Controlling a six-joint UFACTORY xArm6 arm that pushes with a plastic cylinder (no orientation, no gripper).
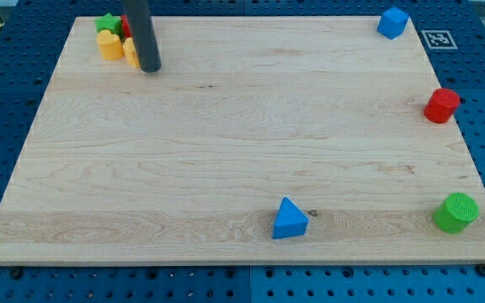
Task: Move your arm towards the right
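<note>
My tip (150, 69), the bottom end of the straight dark rod, rests on the pale wooden board (226, 143) near the view's top left corner. There is no pincer on this arm, so nothing can open, close or grab; the rod holds nothing.

Right beside my tip, on the view's left, sits a small bunch of blocks. A second yellow block (130, 50) looks like it touches the rod, and part of it is hidden behind the rod. Next to it is a yellow block with a rounded top (109, 45). Behind that is a green star-shaped block (107, 23). A bit of a red block (126, 26) peeks out too, but its shape cannot be told.

The other blocks are far from my tip. A blue cube (392, 23) sits at the view's top right. A red cylinder (441, 105) stands at the right edge. A green cylinder (455, 212) stands at the bottom right. A blue triangle block (290, 220) lies near the bottom edge, a little right of the middle.
</note>
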